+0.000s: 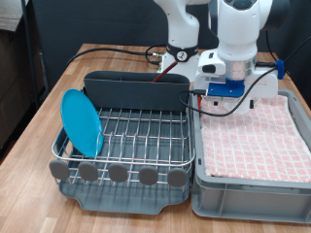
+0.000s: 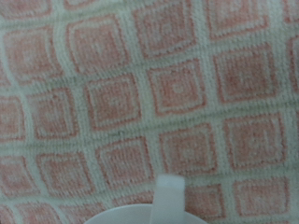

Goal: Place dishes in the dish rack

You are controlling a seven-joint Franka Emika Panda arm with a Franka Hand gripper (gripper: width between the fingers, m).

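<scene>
The round light-blue plate [image 1: 82,121] stands on edge in the silver wire dish rack [image 1: 136,131], at its end on the exterior view's left. My gripper [image 1: 225,92] hangs low over the far end of the grey bin, just to the right of the rack's grey caddy [image 1: 136,89]. Its fingers do not show in the wrist view. That view shows pink checked cloth [image 2: 140,93] close up, with the rim and handle of the small white cup [image 2: 163,207] at the picture's edge. The cup is hidden in the exterior view. The wooden spoon's handle sticks up out of the caddy.
The grey bin [image 1: 248,199] lined with pink checked cloth [image 1: 258,136] stands to the right of the rack on the wooden table [image 1: 58,87]. Round grey discs [image 1: 117,173] line the rack's front. Cables [image 1: 146,53] and the robot base lie behind.
</scene>
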